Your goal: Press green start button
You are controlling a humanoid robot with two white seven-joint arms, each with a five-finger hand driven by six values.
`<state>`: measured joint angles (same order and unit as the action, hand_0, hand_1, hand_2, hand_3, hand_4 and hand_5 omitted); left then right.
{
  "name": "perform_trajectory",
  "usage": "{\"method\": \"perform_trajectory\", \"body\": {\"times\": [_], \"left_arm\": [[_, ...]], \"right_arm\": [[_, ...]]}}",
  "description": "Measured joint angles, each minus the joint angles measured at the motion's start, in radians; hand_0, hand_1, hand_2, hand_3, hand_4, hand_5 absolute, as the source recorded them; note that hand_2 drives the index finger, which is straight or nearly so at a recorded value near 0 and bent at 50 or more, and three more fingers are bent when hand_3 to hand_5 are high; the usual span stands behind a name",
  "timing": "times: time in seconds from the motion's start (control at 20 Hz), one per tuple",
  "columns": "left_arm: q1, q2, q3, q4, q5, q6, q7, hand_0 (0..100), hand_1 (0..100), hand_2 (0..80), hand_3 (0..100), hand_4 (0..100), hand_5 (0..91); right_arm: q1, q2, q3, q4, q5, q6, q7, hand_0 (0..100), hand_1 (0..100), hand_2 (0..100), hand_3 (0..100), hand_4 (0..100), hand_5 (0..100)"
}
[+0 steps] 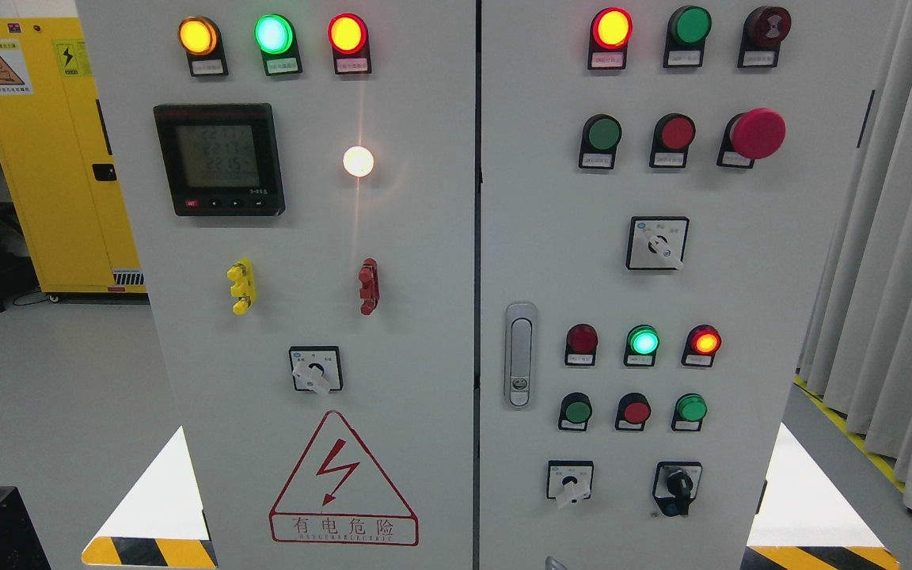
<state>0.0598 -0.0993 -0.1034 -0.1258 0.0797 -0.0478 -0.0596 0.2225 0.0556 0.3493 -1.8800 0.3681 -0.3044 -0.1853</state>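
Observation:
A grey control cabinet [424, 332] with two doors fills the head view. On the right door an unlit green push button [604, 134] sits in the second row, beside a red button [677, 133] and a large red mushroom stop button [757, 133]. Lower down are two more green buttons [578, 412] [691, 408] with a red button [636, 412] between them. A green lamp [643, 341] glows above them. Which green button is the start one I cannot tell; the labels are too small to read. Neither hand shows.
The left door carries a digital meter [219, 158], lit amber, green and red lamps [273, 34], rotary switches [315, 369] and a danger sign [343, 483]. A door latch [520, 354] sits by the seam. A yellow cabinet [44, 150] stands left, grey curtains [891, 237] right.

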Motion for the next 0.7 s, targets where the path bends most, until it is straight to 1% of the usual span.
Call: {"method": "perform_trajectory", "body": {"times": [0.7], "left_arm": [[0.000,0.000,0.000,0.000,0.000,0.000,0.000,12,56,0.0,0,0,0.0]], "right_arm": [[-0.002,0.001,-0.004,-0.003,0.000,0.003,0.000,55,70,0,0,2,0]]}}
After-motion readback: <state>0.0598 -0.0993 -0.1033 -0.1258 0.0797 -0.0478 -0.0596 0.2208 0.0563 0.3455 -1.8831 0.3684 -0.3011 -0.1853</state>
